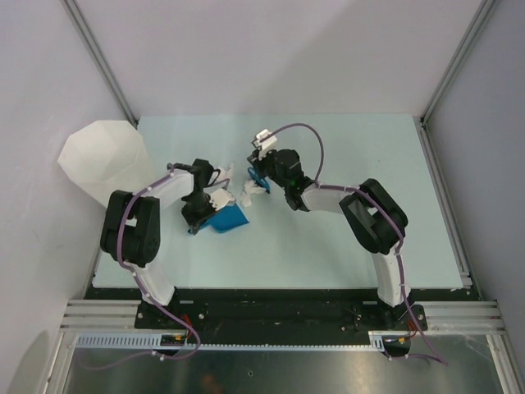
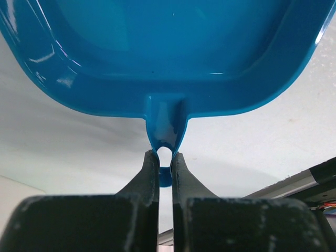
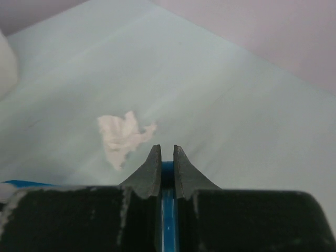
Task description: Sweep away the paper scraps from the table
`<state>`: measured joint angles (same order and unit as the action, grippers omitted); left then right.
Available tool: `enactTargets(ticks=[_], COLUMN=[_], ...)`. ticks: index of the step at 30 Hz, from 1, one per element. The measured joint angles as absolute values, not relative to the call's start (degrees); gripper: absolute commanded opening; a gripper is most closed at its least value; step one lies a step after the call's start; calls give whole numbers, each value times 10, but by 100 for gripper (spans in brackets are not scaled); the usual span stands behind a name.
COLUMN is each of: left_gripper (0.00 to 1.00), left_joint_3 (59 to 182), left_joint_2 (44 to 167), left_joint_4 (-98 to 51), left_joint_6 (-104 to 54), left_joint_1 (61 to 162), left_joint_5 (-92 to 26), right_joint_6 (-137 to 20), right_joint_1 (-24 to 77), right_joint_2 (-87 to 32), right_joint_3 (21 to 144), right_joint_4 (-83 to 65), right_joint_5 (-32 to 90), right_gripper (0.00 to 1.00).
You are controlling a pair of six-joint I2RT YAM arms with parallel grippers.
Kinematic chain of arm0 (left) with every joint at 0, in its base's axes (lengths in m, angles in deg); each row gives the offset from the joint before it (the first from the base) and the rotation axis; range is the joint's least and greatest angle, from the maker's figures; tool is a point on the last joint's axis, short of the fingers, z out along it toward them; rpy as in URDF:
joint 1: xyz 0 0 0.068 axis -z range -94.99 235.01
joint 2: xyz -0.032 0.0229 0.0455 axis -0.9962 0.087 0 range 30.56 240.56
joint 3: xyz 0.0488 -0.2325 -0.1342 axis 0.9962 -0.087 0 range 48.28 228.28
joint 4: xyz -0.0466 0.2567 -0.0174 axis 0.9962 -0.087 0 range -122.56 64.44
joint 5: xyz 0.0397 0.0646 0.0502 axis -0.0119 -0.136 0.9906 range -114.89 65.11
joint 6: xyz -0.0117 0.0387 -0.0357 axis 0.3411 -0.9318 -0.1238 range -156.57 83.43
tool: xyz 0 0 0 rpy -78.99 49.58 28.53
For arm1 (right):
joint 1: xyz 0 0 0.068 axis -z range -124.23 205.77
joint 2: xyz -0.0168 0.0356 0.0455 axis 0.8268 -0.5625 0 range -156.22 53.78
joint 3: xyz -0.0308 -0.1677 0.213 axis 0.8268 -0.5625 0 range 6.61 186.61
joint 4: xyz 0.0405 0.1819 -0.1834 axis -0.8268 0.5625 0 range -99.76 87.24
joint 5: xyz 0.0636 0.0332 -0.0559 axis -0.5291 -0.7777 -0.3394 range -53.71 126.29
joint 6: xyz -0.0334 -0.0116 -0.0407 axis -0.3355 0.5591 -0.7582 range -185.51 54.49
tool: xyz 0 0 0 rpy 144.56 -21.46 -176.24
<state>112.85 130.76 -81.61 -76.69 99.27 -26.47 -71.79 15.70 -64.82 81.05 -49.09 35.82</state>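
Your left gripper was clamped tight on the handle tab of a blue dustpan, with both fingers pressed against the tab's sides. The pan spread out wide just beyond the fingertips and filled the upper part of the left wrist view. From above, the pan lay on the table just to the right of that gripper, its open side turned toward your other arm.

Your right gripper was closed as well, pinching a thin blue strip that ran straight down between its fingers. What tool the strip belonged to could not be made out from the wrist view. One white, crumpled paper scrap lay on the table just ahead of this gripper and a little to the left of its fingertips. It did not touch the fingers.

In the top external view, the paper scraps sat in the gap between your two grippers, close to the dustpan's open edge and right beside the right gripper. Whether the white lump nearest the pan rested on it or just beside it could not be told.

A tall white bin stood well off to the left of the left gripper, at the table's left edge.
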Motion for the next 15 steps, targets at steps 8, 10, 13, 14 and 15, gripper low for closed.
enactTargets(ticks=[8, 10, 13, 14, 15], left_gripper=[0, 0, 0, 0, 0], left_joint_3=[1152, 1155, 1157, 1158, 1158], left_joint_2=[1330, 1335, 1337, 1337, 1337], left_joint_4=[-822, -822, -826, -831, -835], left_joint_6=[-766, -766, -765, -765, -765], left_joint_1=[995, 995, 995, 995, 995], left_joint_5=[-268, -272, -283, -286, -291], right_joint_6=[-591, -565, -546, -548, -550], right_joint_1=[104, 83, 53, 48, 43], right_joint_2=[-609, -588, -559, -553, -547], right_joint_3=[777, 763, 744, 741, 737], right_joint_4=[-472, -462, -459, -457, -454], right_joint_5=[379, 390, 417, 426, 436], right_gripper=[0, 0, 0, 0, 0])
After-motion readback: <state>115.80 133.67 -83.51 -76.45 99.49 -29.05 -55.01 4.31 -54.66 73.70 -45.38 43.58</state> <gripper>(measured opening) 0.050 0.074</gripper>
